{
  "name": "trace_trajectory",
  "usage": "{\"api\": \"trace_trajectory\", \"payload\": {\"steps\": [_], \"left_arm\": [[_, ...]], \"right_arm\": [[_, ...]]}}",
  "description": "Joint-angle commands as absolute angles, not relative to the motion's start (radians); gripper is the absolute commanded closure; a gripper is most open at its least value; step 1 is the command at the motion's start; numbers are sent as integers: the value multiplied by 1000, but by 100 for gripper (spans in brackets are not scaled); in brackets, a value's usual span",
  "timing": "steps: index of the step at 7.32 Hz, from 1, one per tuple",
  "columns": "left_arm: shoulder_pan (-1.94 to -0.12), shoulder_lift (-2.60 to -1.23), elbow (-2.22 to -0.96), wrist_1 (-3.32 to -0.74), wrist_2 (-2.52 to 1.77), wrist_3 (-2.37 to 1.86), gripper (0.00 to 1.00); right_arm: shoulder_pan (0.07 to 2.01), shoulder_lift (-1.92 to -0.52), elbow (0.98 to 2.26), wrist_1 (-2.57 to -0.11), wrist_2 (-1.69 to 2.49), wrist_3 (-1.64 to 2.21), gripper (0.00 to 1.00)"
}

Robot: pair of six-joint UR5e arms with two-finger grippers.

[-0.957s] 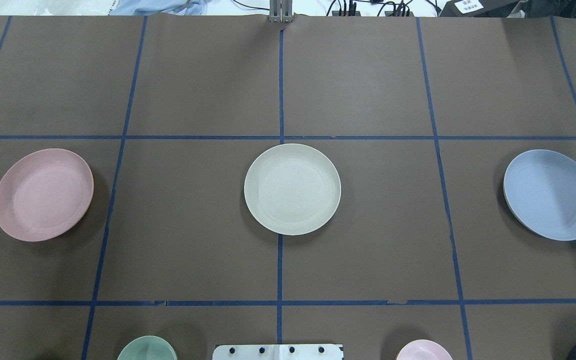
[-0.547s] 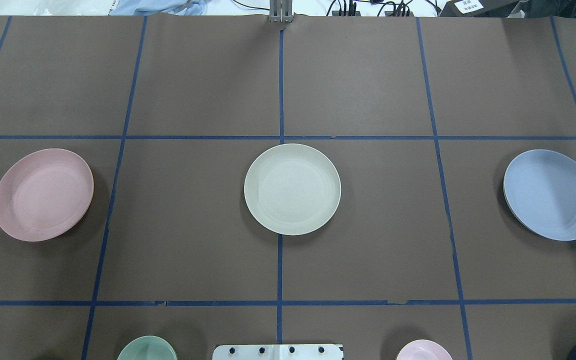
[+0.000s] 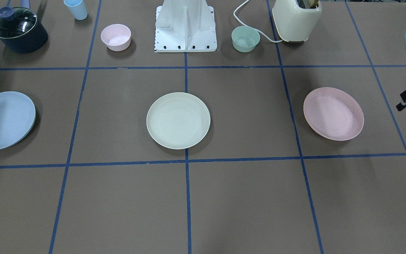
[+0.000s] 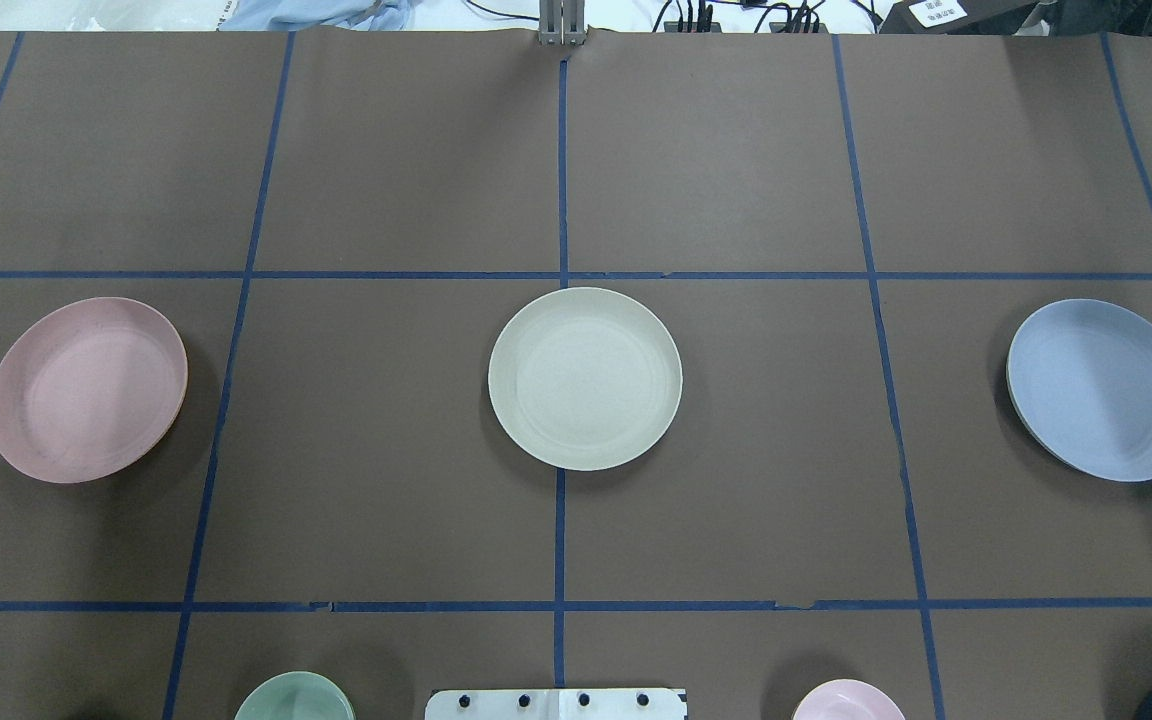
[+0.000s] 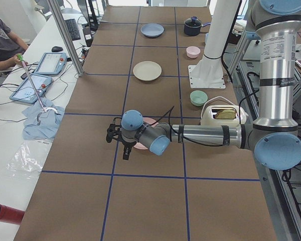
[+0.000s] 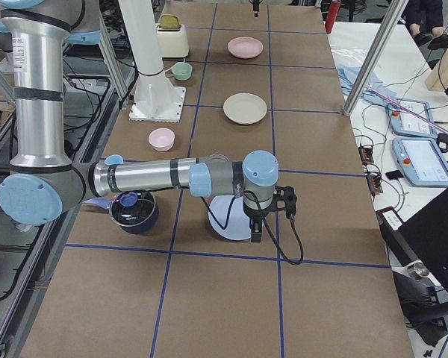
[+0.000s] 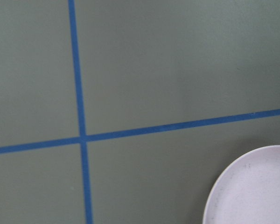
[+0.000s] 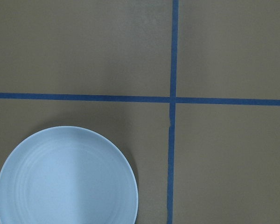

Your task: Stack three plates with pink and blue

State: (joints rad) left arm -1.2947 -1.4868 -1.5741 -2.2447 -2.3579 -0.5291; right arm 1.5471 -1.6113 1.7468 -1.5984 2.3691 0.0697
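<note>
Presently, all three plates lie flat on your counter (image 4: 736,170), in one row and well apart, none stacked. The cream plate (image 4: 584,378) sits at the centre, on a blue tape line. The pink plate (image 4: 86,390) lies towards the robot's left end, and the blue plate (image 4: 1104,390) towards its right end.

Your left tool (image 5: 117,143) hangs above the counter near the pink plate, on that plate's outer side and clear of it. Its wrist camera catches only a section of the pink rim in the lower right corner. This tool is fully open. It holds no plate.

Your right tool (image 6: 272,216) hangs above the counter close to the blue plate. Its wrist camera shows that plate in the lower left. It appears only in the side view, and is fully open. It holds no plate either.

Along the robot's side stand a pink bowl (image 3: 115,36), a green bowl (image 3: 245,38), a lidded pot (image 3: 18,30), a blue cup (image 3: 75,8) and a toaster (image 3: 296,20).
</note>
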Motion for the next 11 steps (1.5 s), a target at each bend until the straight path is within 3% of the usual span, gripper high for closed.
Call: {"api": "trace_trajectory", "payload": {"steps": [1,5,6,7,8,11], "left_arm": [[-1188,-1454,-1528,-2445,-2353,-746,1],[-1037,-1468,-1508,-2453,-2295,-807,7],[-1028,-1480,-1499,-2454,-2293,-808,19],[-1026,-1480,-1494,-2453,-2293,-808,46],[-1025,-1483,-1483,-2454,-2293,-807,54],[-1023,-1480,-1479,-2454,-2292,-799,59]], "right_arm": [[1546,-1594,1750,-1600,2375,80,0],[1537,-1591,1740,-1543,2372,104,0],[1537,-1591,1740,-1543,2373,106,0],[1537,-1591,1740,-1543,2373,107,0],[1537,-1591,1740,-1543,2373,110,0],[1537,-1591,1741,-1543,2375,110,0]]}}
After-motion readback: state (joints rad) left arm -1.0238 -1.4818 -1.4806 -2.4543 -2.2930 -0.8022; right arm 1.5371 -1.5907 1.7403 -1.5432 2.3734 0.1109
